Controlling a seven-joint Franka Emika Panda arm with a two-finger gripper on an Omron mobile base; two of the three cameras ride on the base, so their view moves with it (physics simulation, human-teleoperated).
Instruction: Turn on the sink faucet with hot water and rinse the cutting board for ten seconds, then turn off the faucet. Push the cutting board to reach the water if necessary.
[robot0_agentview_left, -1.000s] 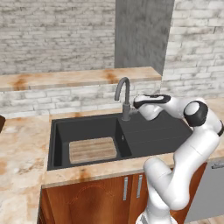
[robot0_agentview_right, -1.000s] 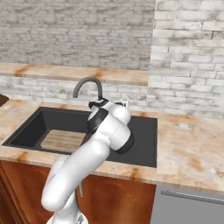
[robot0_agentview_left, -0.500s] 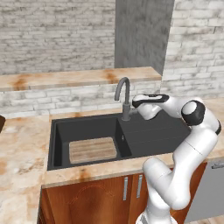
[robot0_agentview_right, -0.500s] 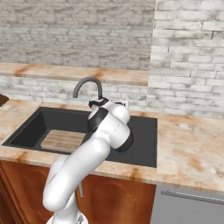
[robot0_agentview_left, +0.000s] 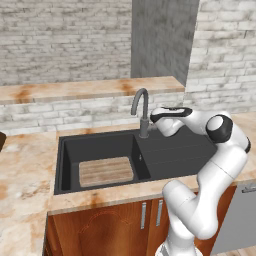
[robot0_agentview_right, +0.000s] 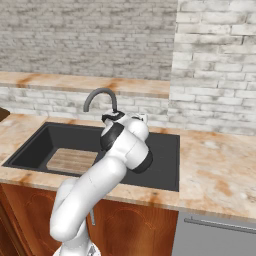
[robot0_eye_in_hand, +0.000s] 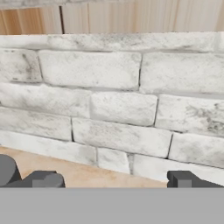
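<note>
Brick wall (robot0_eye_in_hand: 118, 109) ahead; faucet (robot0_agentview_left: 142, 111) just left of spread fingers (robot0_eye_in_hand: 43, 178).

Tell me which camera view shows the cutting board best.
The left base view: the whole cutting board lies flat in the deep basin of the sink, unobstructed, with its grain stripes visible. In the right base view the robot's arm hides its right end. The hand view faces the brick wall.

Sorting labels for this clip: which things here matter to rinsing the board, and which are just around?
Job:
sink faucet
sink
cutting board
gripper, fingers open

Around:
brick wall
counter
cabinet doors
</note>
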